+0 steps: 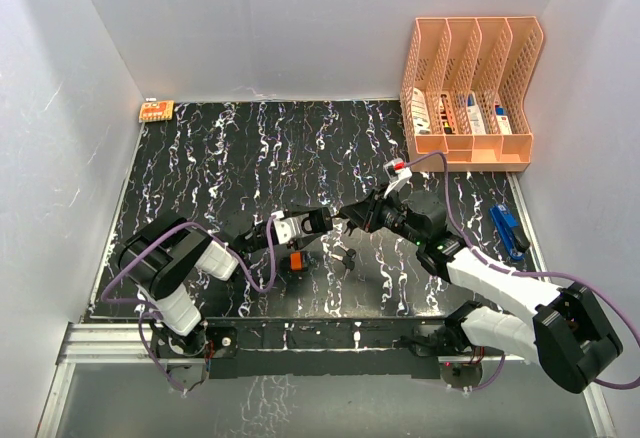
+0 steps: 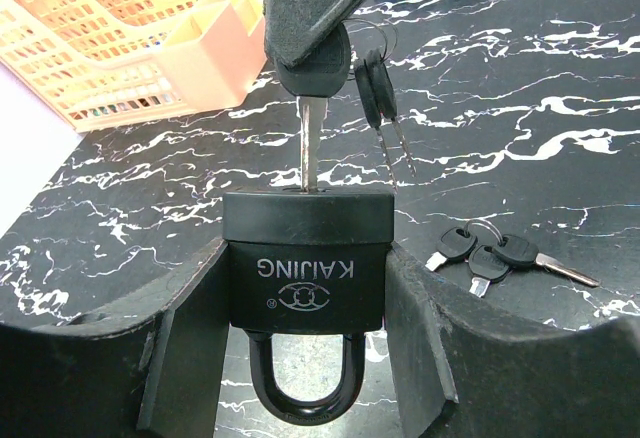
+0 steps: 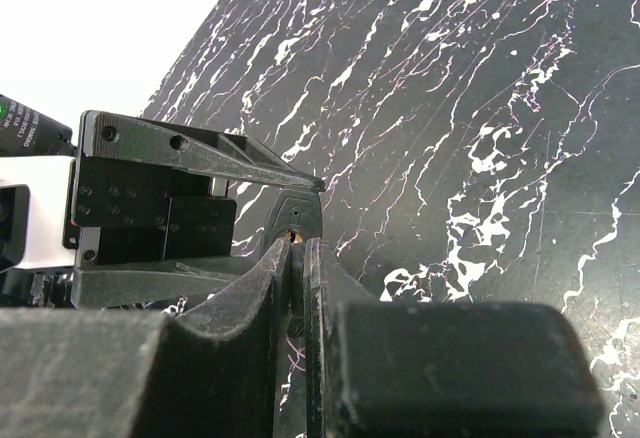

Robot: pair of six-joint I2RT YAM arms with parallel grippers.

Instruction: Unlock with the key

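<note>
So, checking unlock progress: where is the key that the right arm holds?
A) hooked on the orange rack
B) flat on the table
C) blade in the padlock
C: in the left wrist view the key stands with its blade sunk into the padlock.

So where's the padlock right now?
The padlock is held in the left gripper near the middle of the table, with the key from the right gripper pushed into it.

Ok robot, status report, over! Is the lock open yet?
Left gripper clamped on padlock. Right gripper pinching key, blade in keyhole. Shackle not popped yet. Nothing blocking; spare keys lie aside. Over.
</note>
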